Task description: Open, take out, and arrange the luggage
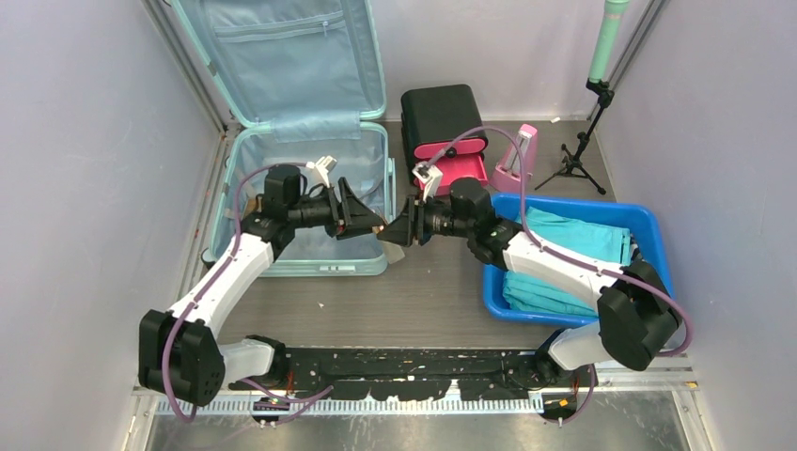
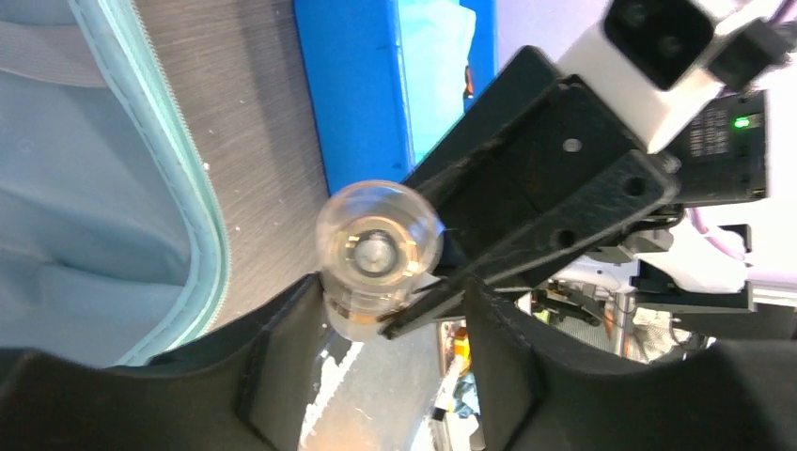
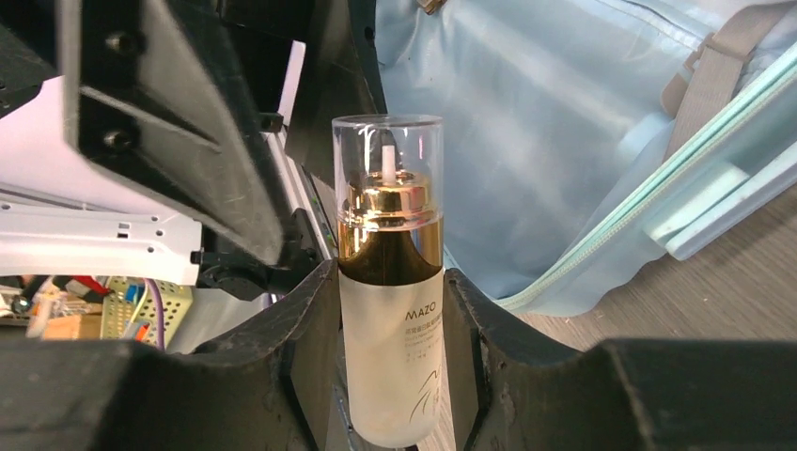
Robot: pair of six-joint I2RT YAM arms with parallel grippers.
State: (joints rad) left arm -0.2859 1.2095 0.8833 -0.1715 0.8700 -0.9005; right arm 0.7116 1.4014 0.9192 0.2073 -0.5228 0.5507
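The luggage [image 1: 310, 266], a pale mint-green suitcase, lies open at the back left with its lid [image 1: 282, 56] leaning against the wall; its blue lining [image 3: 526, 122] also shows in the right wrist view. Just right of it my two grippers meet tip to tip above the table. A frosted pump bottle [image 3: 390, 310] with a gold collar and a clear cap sits between them. My right gripper [image 3: 390, 282] is shut on the bottle's body, both fingers pressed against it. My left gripper [image 2: 395, 301] is open around the cap end [image 2: 376, 249]; only one finger [image 2: 282, 348] touches it.
A black drawer box with pink drawers [image 1: 442, 117] stands behind the grippers. At the right a blue tub [image 1: 648, 225] holds folded teal cloth [image 1: 573, 240]. A pink holder [image 1: 517, 160] and a small tripod stand [image 1: 578, 155] are at the back right.
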